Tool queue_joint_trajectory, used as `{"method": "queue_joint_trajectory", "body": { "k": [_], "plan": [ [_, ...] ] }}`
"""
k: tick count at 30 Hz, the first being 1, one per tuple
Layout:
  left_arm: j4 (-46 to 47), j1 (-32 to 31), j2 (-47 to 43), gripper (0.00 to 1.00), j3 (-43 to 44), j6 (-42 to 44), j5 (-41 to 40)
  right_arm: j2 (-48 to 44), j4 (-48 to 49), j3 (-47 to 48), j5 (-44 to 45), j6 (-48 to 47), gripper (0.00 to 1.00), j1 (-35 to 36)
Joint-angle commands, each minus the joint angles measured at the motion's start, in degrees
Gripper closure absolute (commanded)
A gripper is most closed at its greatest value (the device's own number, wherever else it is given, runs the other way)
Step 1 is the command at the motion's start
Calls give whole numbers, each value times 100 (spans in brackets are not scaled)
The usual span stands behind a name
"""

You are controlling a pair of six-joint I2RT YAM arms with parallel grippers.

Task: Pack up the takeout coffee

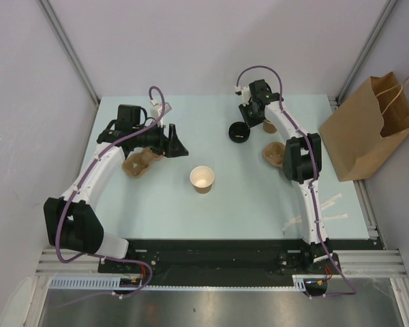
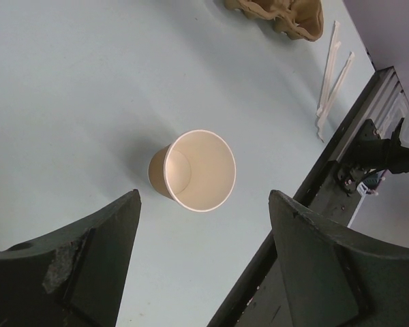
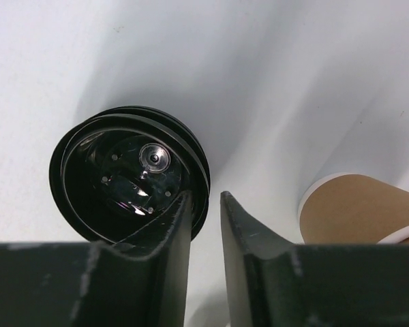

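Both poised to grasp: left jaws wide, empty, aimed at takeout coffee (image 2: 194, 170); right jaws near-closed astride black lid (image 3: 123, 180), grip unclear.

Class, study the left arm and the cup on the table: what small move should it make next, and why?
Probably ease the left fingers forward and down until they straddle the paper cup. The fingers are wide open, and the cup stands upright, untouched, centred between them in the wrist view.
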Motion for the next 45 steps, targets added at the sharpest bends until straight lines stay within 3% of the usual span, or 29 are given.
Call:
{"method": "queue_joint_trajectory", "body": {
  "k": [1, 4, 9, 19, 23, 24, 27, 30, 31, 33, 34, 35, 36, 37, 38, 39, 40, 42, 45],
  "plan": [
    [174, 26, -30, 19, 114, 2, -45, 85, 135, 264, 103, -66, 74, 19],
    [209, 26, -57, 19, 96, -24, -151, 50, 144, 273, 59, -48, 80, 19],
    [253, 26, -48, 19, 113, -77, -151, -47, 91, 282, 42, 31, 100, 36],
    [270, 79, -92, 16, 254, -94, -142, -714, 56, 299, -669, 390, 100, -174],
    [376, 193, -250, 11, 385, -85, 7, -1083, -93, 431, -1512, 584, 100, -368],
    [402, 228, -337, 1, 438, -94, 94, -1189, -146, 449, -1749, 611, 100, -420],
    [446, 307, -557, 1, 772, 63, 253, -1567, -120, 414, -2733, 891, 100, -640],
    [709, 308, -916, 0, 975, 430, 227, -1848, 213, 160, -4155, 1593, 100, -974],
    [806, 308, -1022, 0, 966, 555, 236, -1927, 406, -215, -5012, 1830, 100, -1044],
    [1306, 299, -1295, 1, 783, 801, 218, -2252, 1510, -796, -5904, 2970, 100, -1168],
    [1534, 299, -1548, 0, 703, 820, 209, -2392, 2133, -1678, -6535, 3645, 100, -1177],
    [1841, 299, -1638, 1, 581, 785, 296, -2724, 4010, -2165, -6820, 5314, 100, -1185],
    [2027, 255, -1795, 0, 527, 741, 367, -2867, 5612, -3415, -7110, 6836, 100, -1177],
    [2177, 203, -1884, 0, 466, 628, 411, -2947, 9222, -3827, -7095, 8304, 100, -1168],
    [2509, 45, -1954, 0, 317, 566, 403, -2800, 10754, -4066, -6878, 11077, 100, -1159],
    [2660, -78, -2077, 1, 255, 504, 333, -2650, 12658, -4086, -6762, 12053, 100, -1142],
    [2783, -218, -2113, 1, 202, 477, 228, -2579, 12955, -4104, -6665, 12611, 100, -1089],
    [3083, -719, -2131, 0, 140, 486, -115, -2841, 12871, -4349, -6428, 12704, 100, -1071],
    [3329, -1475, -1982, 1, 210, 634, -633, -3026, 13563, -4876, -5813, 13459, 100, -966]
  ]
}}
